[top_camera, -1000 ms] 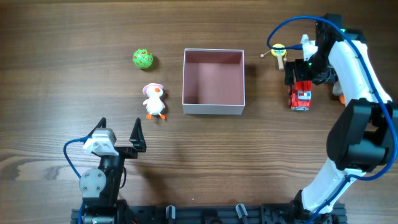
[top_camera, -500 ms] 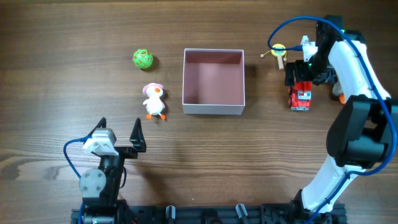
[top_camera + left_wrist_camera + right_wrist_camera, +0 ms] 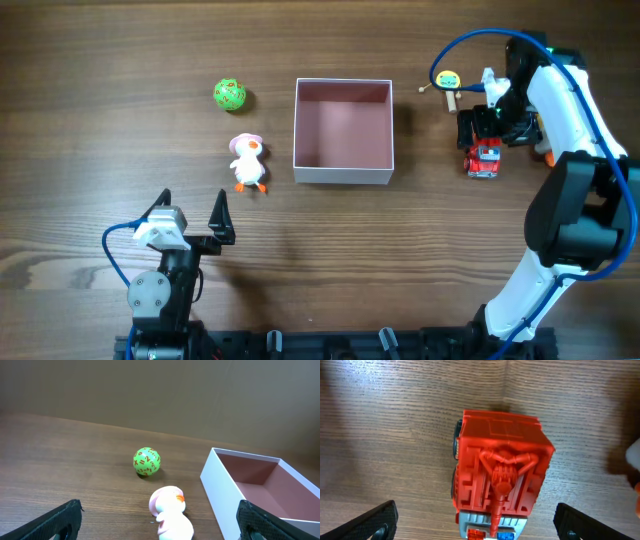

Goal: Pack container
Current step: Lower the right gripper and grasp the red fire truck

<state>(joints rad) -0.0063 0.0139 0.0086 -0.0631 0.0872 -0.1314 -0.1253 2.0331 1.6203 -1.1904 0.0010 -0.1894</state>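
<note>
**Both hands spread; right one over the toy fire truck**

The right hand (image 3: 483, 128) hangs over a red toy fire truck (image 3: 500, 480), its fingers spread wide on either side and clear of it. The left hand (image 3: 192, 208), equally spread and holding nothing, sits raised near the front left. All stands on a dark wood-grain tabletop (image 3: 120, 100). The container (image 3: 343, 176) is mid-table, between the truck and a white duck toy (image 3: 247, 162), with a green ball (image 3: 146, 461) beyond the duck. Only the left wrist view shows the plain beige wall (image 3: 150, 390) behind. Only the right wrist view shows the truck's roof nozzle.
</note>
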